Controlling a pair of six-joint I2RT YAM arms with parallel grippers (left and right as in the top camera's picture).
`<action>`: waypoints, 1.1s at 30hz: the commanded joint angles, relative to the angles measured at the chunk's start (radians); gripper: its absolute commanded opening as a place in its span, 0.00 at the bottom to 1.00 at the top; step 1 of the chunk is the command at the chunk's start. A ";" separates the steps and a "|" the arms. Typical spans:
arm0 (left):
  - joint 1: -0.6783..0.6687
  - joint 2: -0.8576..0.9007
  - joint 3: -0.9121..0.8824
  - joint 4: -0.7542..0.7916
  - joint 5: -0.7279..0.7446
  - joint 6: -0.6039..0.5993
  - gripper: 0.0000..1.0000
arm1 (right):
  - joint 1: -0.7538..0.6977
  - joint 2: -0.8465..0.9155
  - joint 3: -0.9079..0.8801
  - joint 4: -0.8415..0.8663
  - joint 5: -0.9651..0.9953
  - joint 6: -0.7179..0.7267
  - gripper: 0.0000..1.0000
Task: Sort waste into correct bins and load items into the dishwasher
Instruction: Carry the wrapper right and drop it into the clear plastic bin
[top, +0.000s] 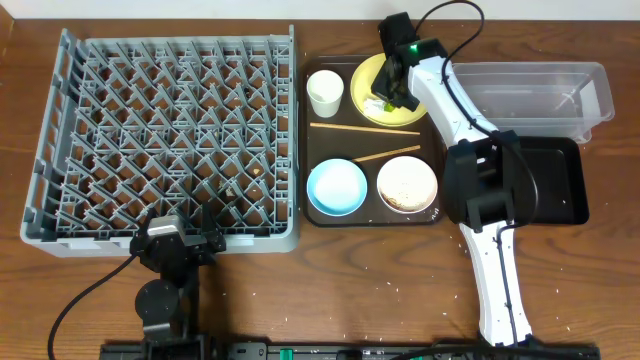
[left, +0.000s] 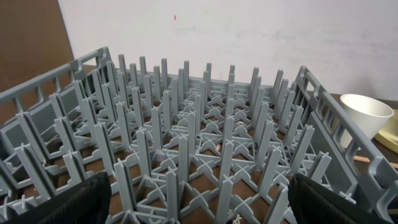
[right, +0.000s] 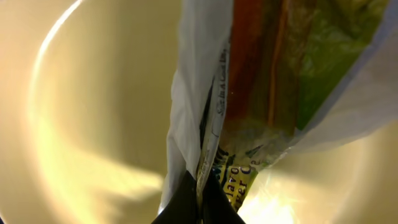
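Observation:
My right gripper (top: 392, 93) is down on the yellow plate (top: 366, 72) at the back of the brown tray, shut on the snack wrapper (right: 249, 81). In the right wrist view its black fingertips (right: 199, 202) pinch the wrapper's edge, with the plate (right: 93, 112) close behind. The white cup (top: 325, 93), two chopsticks (top: 365, 129), the light blue bowl (top: 336, 186) and the white bowl (top: 407, 183) with crumbs sit on the tray. My left gripper (top: 180, 240) is open at the grey dish rack's (top: 170, 130) front edge; its fingers (left: 199, 202) stand wide apart.
The clear tub (top: 540, 95) stands at the back right, the black tray (top: 560, 180) in front of it. The brown serving tray (top: 305, 150) lies between rack and bins. The white cup (left: 367, 115) shows past the rack wall.

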 joint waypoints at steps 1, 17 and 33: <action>-0.003 -0.006 -0.017 -0.036 -0.009 0.013 0.92 | -0.013 -0.033 0.041 -0.050 -0.023 -0.069 0.01; -0.003 -0.006 -0.017 -0.036 -0.009 0.013 0.92 | -0.301 -0.427 0.082 -0.322 -0.003 -0.011 0.01; -0.003 -0.006 -0.017 -0.036 -0.009 0.013 0.92 | -0.417 -0.383 -0.134 -0.188 0.011 0.000 0.32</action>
